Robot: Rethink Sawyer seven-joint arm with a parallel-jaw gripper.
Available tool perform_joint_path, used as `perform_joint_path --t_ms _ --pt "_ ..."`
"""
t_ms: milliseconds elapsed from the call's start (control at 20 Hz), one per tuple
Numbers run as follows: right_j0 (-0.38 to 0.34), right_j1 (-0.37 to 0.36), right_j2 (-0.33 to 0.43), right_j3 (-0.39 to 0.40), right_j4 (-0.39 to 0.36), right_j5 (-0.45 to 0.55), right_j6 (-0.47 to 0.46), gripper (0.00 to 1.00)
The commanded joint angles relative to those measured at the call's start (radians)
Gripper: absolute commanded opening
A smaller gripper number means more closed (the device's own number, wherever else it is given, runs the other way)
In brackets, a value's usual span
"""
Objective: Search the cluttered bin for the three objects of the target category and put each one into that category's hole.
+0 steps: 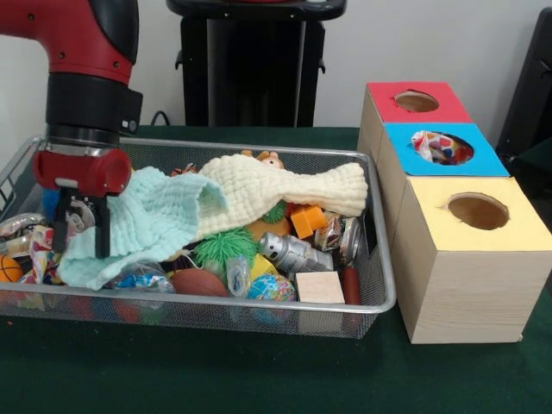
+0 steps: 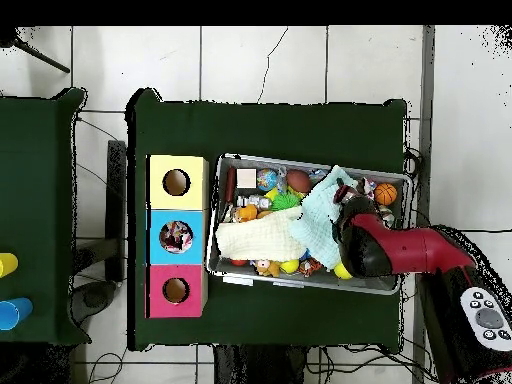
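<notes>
the gripper (image 1: 79, 228), fingers spread and grasping nothing, hangs at the wire basket's (image 1: 384, 285) end farthest from the boxes, just beside the mint cloth (image 1: 142, 226), while a polka-dot cloth piece (image 1: 434, 147) sits bunched in the blue box's hole (image 1: 457, 155).

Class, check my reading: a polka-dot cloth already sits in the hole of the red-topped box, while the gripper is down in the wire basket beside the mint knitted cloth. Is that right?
Not quite. The polka-dot cloth sits in the hole of the blue-topped box, as the front view shows; the overhead view agrees. The rest holds: the gripper is in the wire basket beside the mint knitted cloth.
</notes>
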Motion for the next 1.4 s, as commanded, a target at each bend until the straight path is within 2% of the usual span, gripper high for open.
perform_joint_path --t_ms 50,200,350,500,750,950,1250,1400 --pt "-0.019 -0.086 0.047 0.052 0.002 0.062 -0.036 1.00" --pt "-0.046 -0.133 0.079 0.089 0.021 0.104 -0.060 1.00" --pt "-0.066 -0.140 0.096 0.100 0.023 0.119 -0.073 1.00" --pt "-0.054 -0.089 0.068 0.098 0.011 0.099 -0.046 1.00" --pt "-0.007 0.014 -0.003 0.071 0.002 0.002 0.032 1.00" --pt "0.008 0.052 -0.029 0.060 0.008 -0.032 0.053 1.00" --pt "0.054 0.073 -0.083 0.058 0.032 -0.084 0.089 1.00" --pt "0.053 0.092 -0.085 0.040 0.032 -0.092 0.083 1.00"
